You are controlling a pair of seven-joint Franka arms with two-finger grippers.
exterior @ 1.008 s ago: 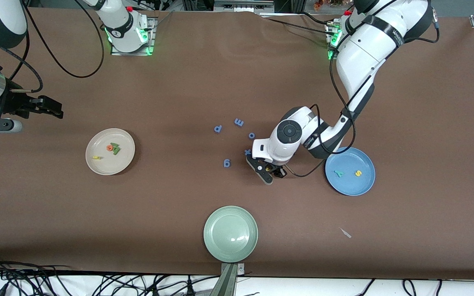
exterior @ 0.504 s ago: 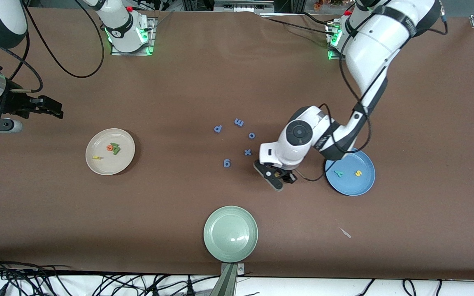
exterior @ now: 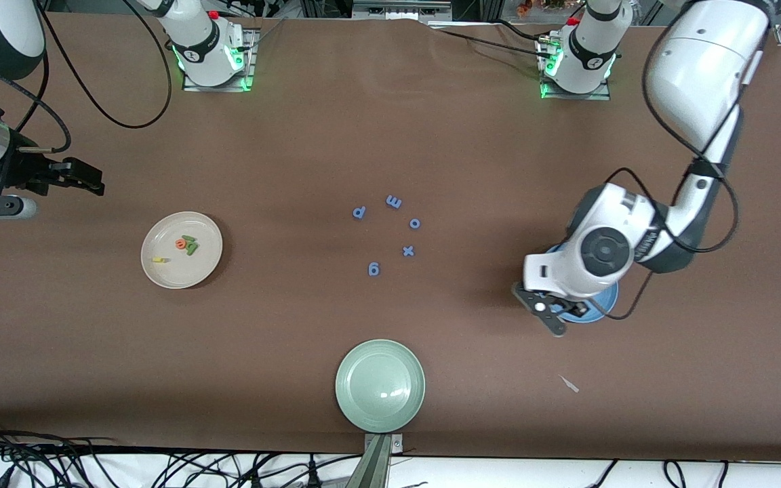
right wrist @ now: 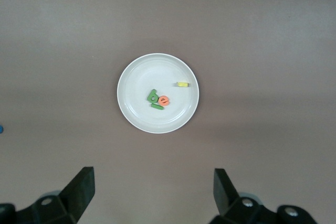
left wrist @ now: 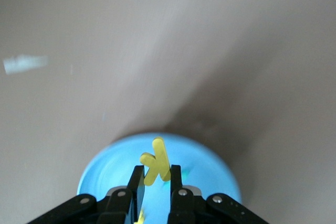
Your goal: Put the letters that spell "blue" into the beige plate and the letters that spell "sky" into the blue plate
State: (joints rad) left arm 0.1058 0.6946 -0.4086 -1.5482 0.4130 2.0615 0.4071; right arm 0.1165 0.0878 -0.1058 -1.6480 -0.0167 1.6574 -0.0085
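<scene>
My left gripper (exterior: 548,313) (left wrist: 156,176) hangs over the blue plate (exterior: 590,313) (left wrist: 105,169), shut on the yellow k (left wrist: 156,162), which stands upright between the fingers. The left hand hides the inside of that plate in the front view. In the beige plate (exterior: 167,272) (right wrist: 137,77) lie the orange e (exterior: 179,244) (right wrist: 164,100), the light green b (exterior: 192,249) (right wrist: 153,96), the dark green l (exterior: 188,238) (right wrist: 157,107) and the yellow u (exterior: 158,259) (right wrist: 182,84). My right gripper (exterior: 95,177) (right wrist: 152,177) waits open and empty above the table near the beige plate.
A pale green plate (exterior: 380,385) sits at the table's edge nearest the front camera. Several blue-purple letters (exterior: 394,201) lie scattered mid-table. A small pale scrap (exterior: 570,384) lies nearer the camera than the blue plate.
My left arm has swung from beside the blue-purple letters toward its own end of the table, carrying the yellow k over the blue plate. The right arm has stayed still.
</scene>
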